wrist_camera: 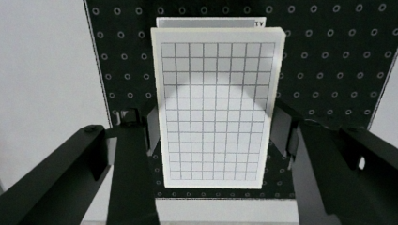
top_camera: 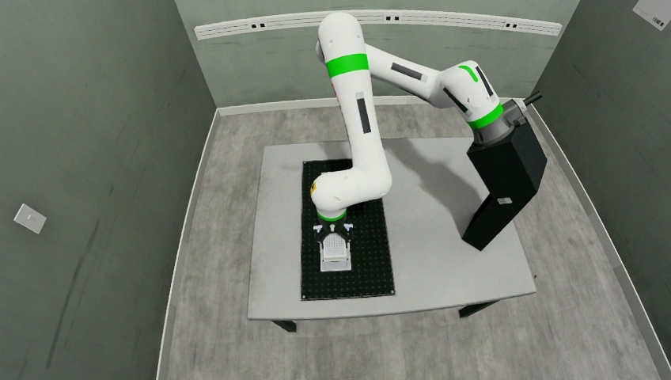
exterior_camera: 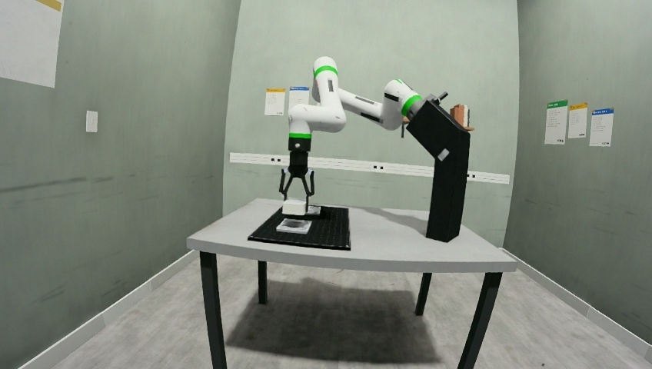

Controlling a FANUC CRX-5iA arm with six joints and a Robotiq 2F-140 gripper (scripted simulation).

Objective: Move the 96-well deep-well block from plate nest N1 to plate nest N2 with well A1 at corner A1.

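Observation:
The white 96-well deep-well block (wrist_camera: 216,105) sits between my gripper's (wrist_camera: 216,128) two finger pads, which press on its long sides. The gripper is shut on it. In the exterior view the block (exterior_camera: 294,206) hangs level a little above the empty nest N1 (exterior_camera: 294,225). In the top view the block (top_camera: 335,248) is right over that nest (top_camera: 335,264). The nest's far edge (wrist_camera: 210,22) with its A1 mark (wrist_camera: 257,22) shows past the block in the wrist view. Nest N2 (exterior_camera: 314,210) lies just behind on the mat. The arm hides it in the top view.
Both nests stand on a black perforated mat on the grey table (top_camera: 423,264). The arm's tall black pedestal (top_camera: 506,188) stands at the table's right side, also seen in the exterior view (exterior_camera: 446,182). The table's left edge is close to the mat.

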